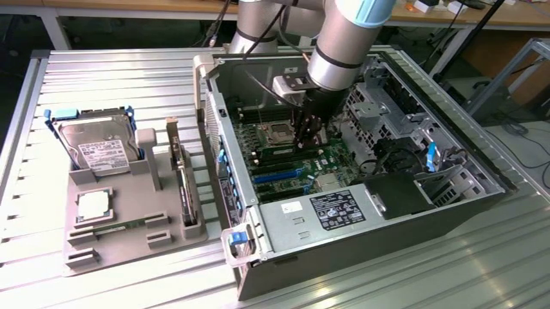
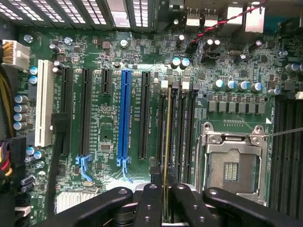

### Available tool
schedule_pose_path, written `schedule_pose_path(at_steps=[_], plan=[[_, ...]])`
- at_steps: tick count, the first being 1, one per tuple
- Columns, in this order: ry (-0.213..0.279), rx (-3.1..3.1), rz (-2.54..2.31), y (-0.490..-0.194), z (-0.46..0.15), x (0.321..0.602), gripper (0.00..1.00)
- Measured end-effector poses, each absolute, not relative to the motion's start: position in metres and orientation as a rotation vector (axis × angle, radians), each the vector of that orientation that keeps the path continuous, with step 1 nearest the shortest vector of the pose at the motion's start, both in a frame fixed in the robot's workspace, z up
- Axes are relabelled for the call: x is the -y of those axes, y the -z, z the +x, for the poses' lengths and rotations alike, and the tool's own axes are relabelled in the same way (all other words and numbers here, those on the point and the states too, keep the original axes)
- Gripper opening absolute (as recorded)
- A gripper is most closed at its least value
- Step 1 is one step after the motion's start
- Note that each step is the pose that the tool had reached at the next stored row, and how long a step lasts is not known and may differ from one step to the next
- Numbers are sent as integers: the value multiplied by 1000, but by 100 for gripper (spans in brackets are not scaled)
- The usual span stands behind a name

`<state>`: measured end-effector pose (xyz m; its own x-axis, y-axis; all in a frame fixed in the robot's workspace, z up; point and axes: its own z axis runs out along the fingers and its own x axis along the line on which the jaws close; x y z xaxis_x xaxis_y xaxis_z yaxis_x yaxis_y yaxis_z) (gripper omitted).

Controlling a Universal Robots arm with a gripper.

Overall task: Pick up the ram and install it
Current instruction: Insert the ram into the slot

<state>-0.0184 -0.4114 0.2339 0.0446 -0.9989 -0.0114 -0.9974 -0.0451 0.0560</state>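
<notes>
Claw (image 2: 166, 205) clenched on ram (image 2: 166, 132), ram edge-on among mobo DIMM slots (image 2: 182, 127), next to CPU socket (image 2: 232, 165)

Inside the open computer case (image 1: 301, 264), the hand (image 1: 308, 144) hangs low over the motherboard (image 1: 333, 159) — a parts tray (image 1: 129, 196) lies just outside it.

The arm (image 1: 342, 45) hangs in from up top, wrist pointing pretty much straight down. The jaws are pinched nearly together, black fingers (image 2: 150, 203) either side of the ram (image 2: 166, 123). It looks clamped edge-on, I think.
</notes>
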Motion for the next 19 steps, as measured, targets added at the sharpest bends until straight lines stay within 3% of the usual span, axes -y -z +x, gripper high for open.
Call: schedule_pose_path(at_steps=[19], plan=[[71, 2148, 2246, -227, -17, 411, 14]])
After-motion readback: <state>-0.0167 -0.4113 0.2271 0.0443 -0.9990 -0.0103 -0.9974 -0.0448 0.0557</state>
